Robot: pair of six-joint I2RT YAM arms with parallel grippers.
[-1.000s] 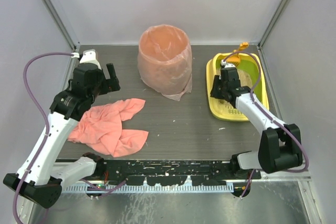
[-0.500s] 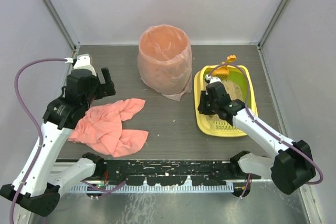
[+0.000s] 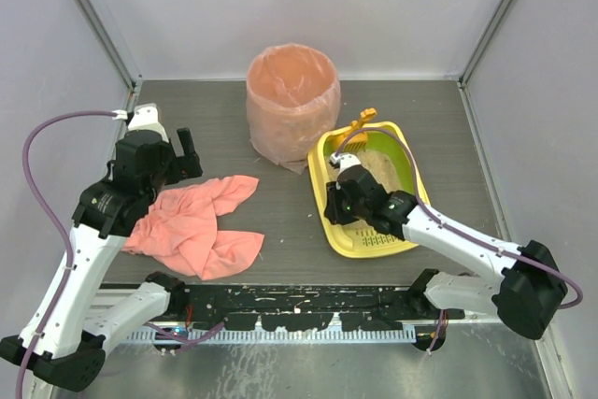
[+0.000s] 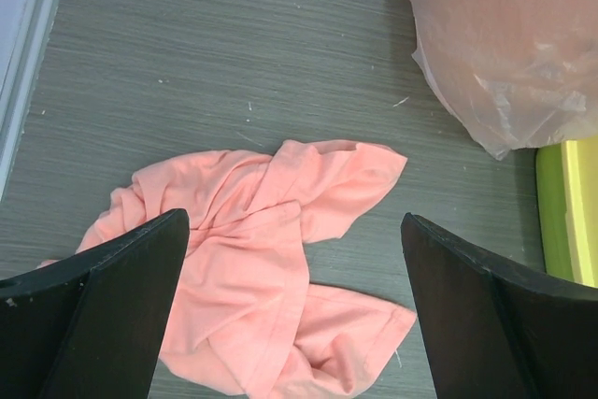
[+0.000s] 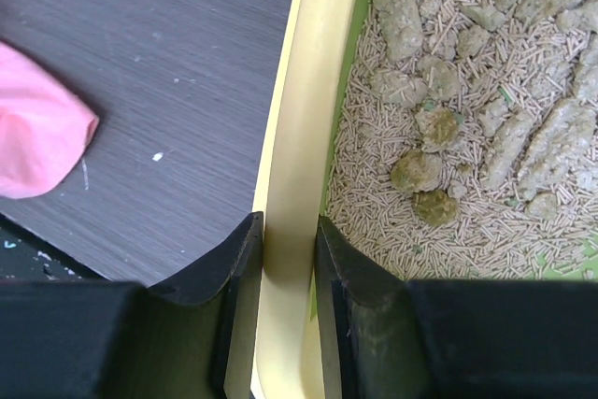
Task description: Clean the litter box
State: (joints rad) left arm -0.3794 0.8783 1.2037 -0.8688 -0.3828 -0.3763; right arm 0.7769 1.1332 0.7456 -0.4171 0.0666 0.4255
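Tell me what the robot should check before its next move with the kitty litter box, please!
1. The right jaws are shut on the litter box rim: ok.
2. The left jaws are open, holding nothing, above the pink cloth: ok.
3. The clumps lie inside the box: ok.
4. The pink-lined bin is upright, mouth open: ok.
5. The orange scoop sits firmly at the box's far end: cannot tell.
6. A gap between box and bin: cannot tell.

Overhead plus two wrist cams
Right one's up close on the shallow yellow plastic tray; left probably catches its edge.
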